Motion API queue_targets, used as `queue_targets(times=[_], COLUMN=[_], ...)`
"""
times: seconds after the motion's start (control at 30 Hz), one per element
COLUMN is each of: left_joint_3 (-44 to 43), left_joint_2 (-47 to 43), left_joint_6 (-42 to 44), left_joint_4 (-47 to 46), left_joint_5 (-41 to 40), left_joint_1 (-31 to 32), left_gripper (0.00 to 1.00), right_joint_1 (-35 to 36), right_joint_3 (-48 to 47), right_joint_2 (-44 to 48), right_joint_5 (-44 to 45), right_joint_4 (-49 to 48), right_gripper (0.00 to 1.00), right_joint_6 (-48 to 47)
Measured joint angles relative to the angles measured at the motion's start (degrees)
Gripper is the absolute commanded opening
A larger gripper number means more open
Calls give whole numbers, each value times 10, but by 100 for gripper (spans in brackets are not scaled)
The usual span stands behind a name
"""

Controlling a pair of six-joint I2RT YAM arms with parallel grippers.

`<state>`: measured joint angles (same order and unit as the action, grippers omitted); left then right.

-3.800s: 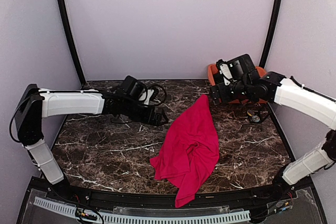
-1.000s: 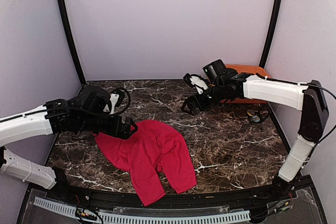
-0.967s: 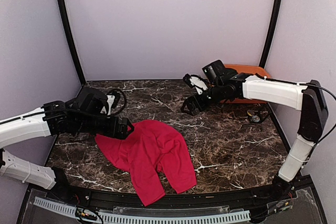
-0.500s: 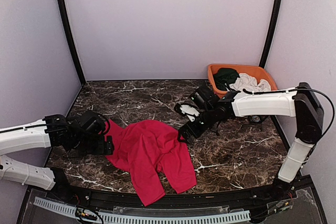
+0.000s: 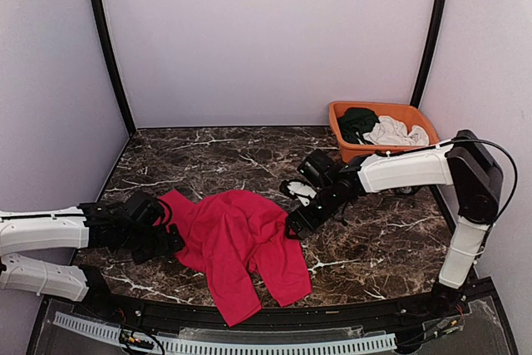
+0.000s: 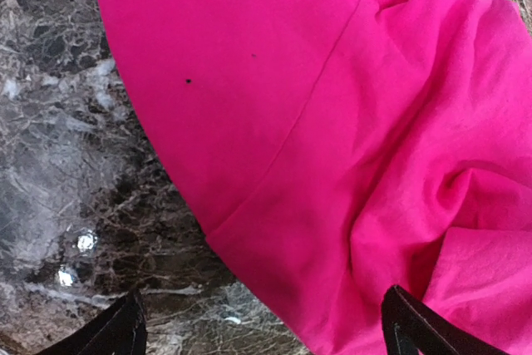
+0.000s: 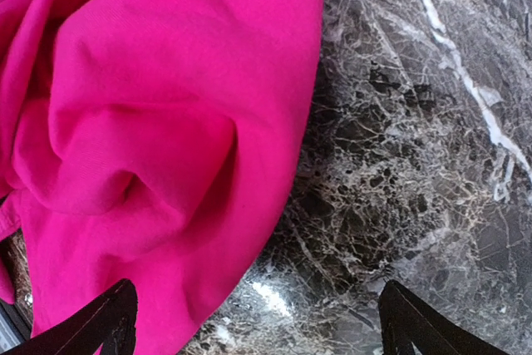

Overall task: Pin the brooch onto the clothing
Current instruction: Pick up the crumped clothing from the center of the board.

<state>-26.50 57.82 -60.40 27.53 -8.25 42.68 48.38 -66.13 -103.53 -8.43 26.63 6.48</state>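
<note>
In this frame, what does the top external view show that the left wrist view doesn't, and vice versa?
Only the top view: the right gripper at the right edge of the T-shirt, and the orange basket holding a dark green garment and a white garment.
Only the left wrist view: a seam across the red cloth, a tiny dark speck, and how wide the left gripper stands open.
Both: the T-shirt crumpled on the marble table. Neither shows a brooch.
</note>
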Motion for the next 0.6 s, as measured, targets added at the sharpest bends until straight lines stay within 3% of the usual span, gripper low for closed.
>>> queue_targets(times=[0.17,0.27,0.4,0.5,0.6], left_joint_3=[11,9,8,9,12], left_joint_2=[45,70,100,111,112], left_joint_6=[-10,-16,-19,-18,-18], left_joint_4=[-57,-100,-137,-146,-146], left_joint_5=[16,21,23,22,19], left_joint_1=[-2,-2,-3,-5,-8], left_gripper=[78,54,21,3,1], right_joint_1=[0,0,0,0,0], right_joint_3=[0,0,-2,-2,-2], right_joint_2=[-24,-29,-33,-36,-38], right_joint_5=[-9,-10,-15,-18,-19], right_joint_4=[-5,-14,-26,-33,-35], right_gripper=[99,97,83,70,54], right_joint_6=[8,12,15,19,22])
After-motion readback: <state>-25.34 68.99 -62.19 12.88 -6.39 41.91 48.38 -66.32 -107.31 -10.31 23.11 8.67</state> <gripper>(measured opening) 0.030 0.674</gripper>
